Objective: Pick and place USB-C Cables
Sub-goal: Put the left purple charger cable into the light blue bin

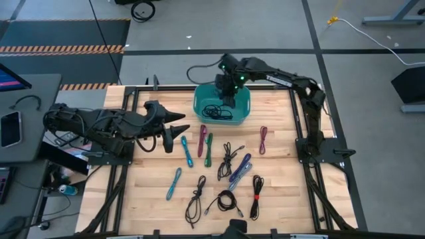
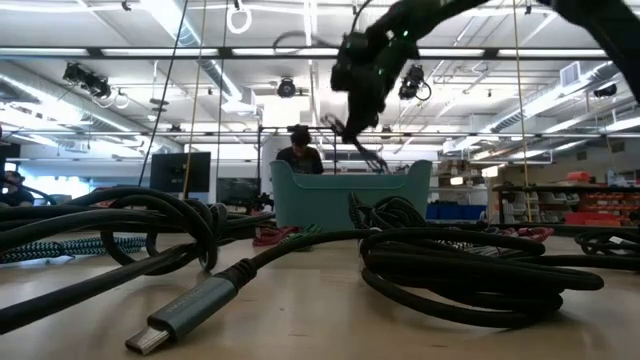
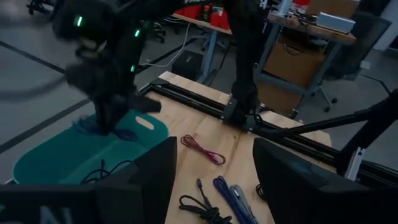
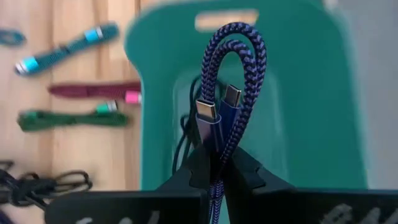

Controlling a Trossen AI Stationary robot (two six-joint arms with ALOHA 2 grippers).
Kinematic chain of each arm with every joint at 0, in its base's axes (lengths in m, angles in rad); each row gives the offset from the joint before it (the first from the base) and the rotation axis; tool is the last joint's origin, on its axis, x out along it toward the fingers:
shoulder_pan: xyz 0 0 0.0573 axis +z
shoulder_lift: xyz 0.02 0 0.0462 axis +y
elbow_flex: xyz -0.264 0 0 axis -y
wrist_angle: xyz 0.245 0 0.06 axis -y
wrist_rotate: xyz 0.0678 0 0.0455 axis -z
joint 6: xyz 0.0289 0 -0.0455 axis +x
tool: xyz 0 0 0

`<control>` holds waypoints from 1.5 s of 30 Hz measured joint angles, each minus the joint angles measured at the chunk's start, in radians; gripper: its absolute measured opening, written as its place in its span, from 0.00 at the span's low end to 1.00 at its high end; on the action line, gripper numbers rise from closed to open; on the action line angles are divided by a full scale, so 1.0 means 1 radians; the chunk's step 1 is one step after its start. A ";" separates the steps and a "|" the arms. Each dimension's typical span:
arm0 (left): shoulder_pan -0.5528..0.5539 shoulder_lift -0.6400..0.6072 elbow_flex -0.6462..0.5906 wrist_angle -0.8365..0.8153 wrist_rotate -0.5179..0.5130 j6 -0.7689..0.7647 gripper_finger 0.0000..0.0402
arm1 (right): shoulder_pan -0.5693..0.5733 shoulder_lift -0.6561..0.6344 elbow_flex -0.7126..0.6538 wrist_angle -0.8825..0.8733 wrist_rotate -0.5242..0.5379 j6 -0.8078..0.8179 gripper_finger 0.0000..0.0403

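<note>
One teal bin [image 1: 247,111] stood at the far middle of the tabletop [image 1: 279,186], with a coiled black cable [image 1: 218,111] lying inside it. Above the bin, the right pincer [image 4: 216,163] was clenched on a folded blue-purple braided cable [image 4: 239,59] (both plugs pointing up inside the loop). Many other cables lay loose nearer the front: a blue one [image 1: 186,150], a magenta one [image 1: 202,139], a green one [image 1: 208,149], a dark red one [image 1: 263,139] and several black bundles [image 1: 227,200]. Off to the side, the left pincer [image 1: 180,123] hung released, holding nothing, high above the table.
</note>
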 joint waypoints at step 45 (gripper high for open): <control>0.000 0.001 -0.001 -0.006 0.000 -0.001 0.54 | 0.070 0.246 -0.078 -0.107 0.062 -0.168 0.11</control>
